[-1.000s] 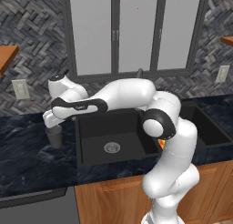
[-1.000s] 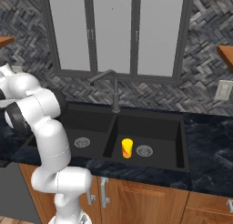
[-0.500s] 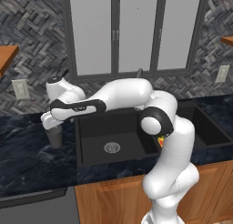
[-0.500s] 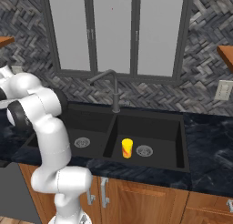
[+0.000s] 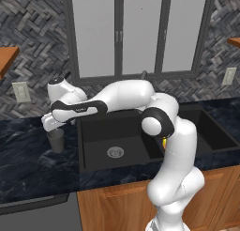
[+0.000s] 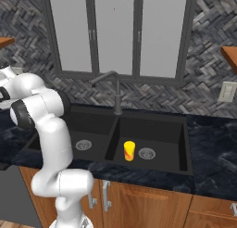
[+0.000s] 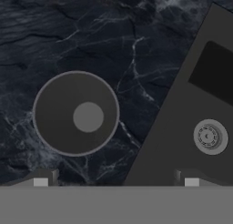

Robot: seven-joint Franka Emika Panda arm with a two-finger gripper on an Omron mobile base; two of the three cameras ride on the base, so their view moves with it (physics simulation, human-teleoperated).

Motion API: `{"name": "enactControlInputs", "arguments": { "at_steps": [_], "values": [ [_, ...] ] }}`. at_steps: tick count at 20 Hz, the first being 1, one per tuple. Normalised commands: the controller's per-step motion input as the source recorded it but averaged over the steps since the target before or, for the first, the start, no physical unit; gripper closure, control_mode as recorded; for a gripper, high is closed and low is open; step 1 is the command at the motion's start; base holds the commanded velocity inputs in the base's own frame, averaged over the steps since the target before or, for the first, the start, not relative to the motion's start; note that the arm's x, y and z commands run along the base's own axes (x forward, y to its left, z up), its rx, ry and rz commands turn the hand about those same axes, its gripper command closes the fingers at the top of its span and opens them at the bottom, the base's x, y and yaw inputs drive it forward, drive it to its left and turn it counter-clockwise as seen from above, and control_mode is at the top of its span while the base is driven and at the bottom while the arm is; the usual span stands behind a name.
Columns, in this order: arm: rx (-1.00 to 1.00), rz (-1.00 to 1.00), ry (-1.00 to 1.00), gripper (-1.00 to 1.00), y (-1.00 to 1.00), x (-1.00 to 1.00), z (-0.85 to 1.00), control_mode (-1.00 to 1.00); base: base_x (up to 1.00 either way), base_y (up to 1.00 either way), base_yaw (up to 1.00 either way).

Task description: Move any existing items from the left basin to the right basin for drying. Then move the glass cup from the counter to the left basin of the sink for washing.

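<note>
Glass cup (image 5: 56,140): upright on surface (image 5: 28,164), left-centre of left base view, awaiting pickup | gripper (image 5: 50,124): released, poised directly above cup (rim seen top-down) | yellow chunk (image 6: 129,150): right basin (image 6: 157,134), drying.

- Tall three-pane frosted grey window with dark frames (image 5: 140,33), up and well behind the claw, to its right.
- Grey herringbone tile wall (image 5: 33,42), behind the claw.
- Pale wall socket plate (image 5: 20,91), behind the claw, to its left.
- Second pale socket plate (image 6: 227,91), far right of the claw.
- Wooden cabinet fronts with slim silver handles (image 6: 139,206), below the tabletop, lower than the claw.
- Orange-brown wooden shelf edge (image 5: 7,58), above and left of the claw.
</note>
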Motion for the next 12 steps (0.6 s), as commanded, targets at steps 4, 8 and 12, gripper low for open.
{"name": "enactControlInputs", "arguments": {
  "at_steps": [4,8,12],
  "values": [
    [0.00,0.00,0.02,-1.00,0.11,0.14,-0.03,-1.00,0.00,0.00,0.00],
    [0.00,0.00,0.02,-1.00,0.09,0.13,-0.03,-1.00,0.00,0.00,0.00],
    [0.00,0.00,0.01,-1.00,0.02,0.07,-0.03,-1.00,0.00,0.00,0.00]
  ]
}}
